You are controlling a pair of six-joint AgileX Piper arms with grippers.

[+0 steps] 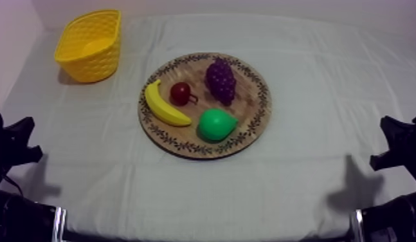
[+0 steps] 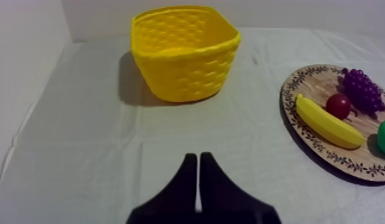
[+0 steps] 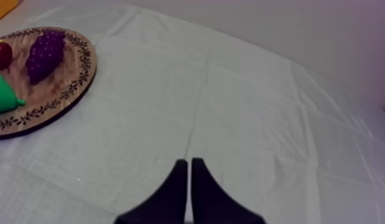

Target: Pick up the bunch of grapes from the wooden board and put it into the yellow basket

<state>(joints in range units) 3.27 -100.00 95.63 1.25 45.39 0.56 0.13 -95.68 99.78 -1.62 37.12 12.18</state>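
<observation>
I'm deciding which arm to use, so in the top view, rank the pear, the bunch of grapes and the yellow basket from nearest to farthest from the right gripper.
1. pear, at the wooden board's near edge, closest to the right gripper.
2. bunch of grapes, toward the board's far side.
3. yellow basket, at the table's far left corner.

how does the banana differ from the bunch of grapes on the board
The banana is yellow, smooth and one long curved piece; the bunch of grapes is dark purple and a knobbly cluster. The banana lies at the wooden board's left edge, nearer the yellow basket; the bunch of grapes lies toward its far side, right of the small red fruit. Both rest on that board.
</observation>
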